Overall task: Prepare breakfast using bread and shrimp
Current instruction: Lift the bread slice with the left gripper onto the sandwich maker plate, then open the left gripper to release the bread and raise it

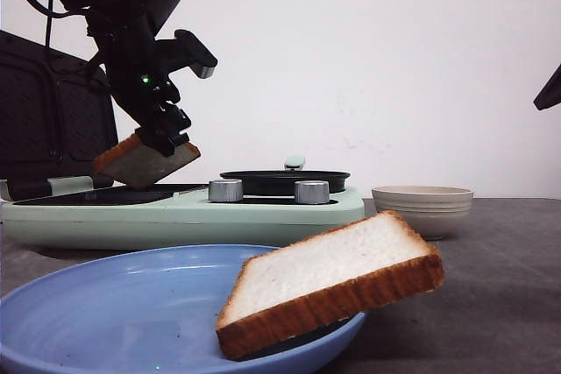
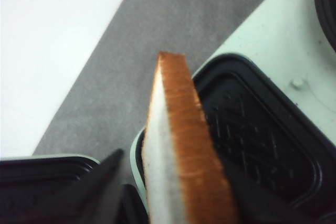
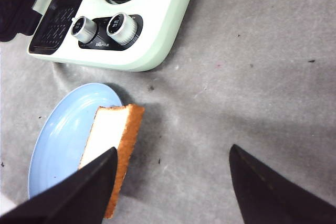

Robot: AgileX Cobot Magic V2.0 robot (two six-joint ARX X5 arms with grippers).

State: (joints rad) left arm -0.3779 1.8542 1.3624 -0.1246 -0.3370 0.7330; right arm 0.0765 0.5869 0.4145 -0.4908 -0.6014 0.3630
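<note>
While grey table (image 1: 517,286) bears breakfast maker (image 1: 175,212).

Black two-arm robot, matte housings.
Left arm (image 1: 131,6): rounded black wrist body, black cable looped beside it, green indicator light on its lower section, silver-capped side bracket. Right gripper (image 3: 173,187): two black wedge-shaped fingers (image 3: 79,190).

Bread slice (image 1: 329,282) on plate (image 1: 105,304) (overhanging)
</note>
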